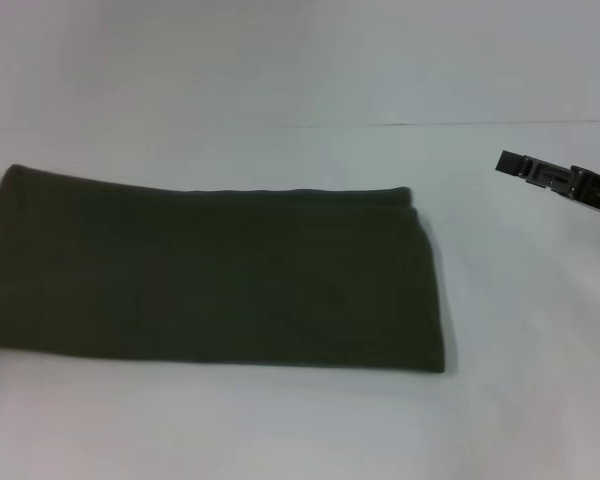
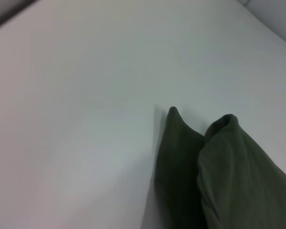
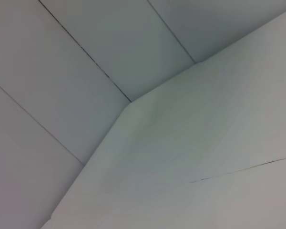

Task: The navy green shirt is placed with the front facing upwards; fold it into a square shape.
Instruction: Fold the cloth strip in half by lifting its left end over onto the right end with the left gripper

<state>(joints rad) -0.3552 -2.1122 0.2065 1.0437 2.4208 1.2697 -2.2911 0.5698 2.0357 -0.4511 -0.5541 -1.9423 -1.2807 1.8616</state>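
One navy green shirt [image 1: 215,275] lies folded long left-right; right gripper's [image 1: 560,180] finger state unclear.

Shirt [image 1: 210,275] cut off at left edge

One dark olive-green cotton shirt [image 1: 220,275], folded into a long flat band with plain side up, is lying on one white table [image 1: 520,400]. One black robot gripper [image 1: 560,181], the right one, is showing; nothing else is countable.
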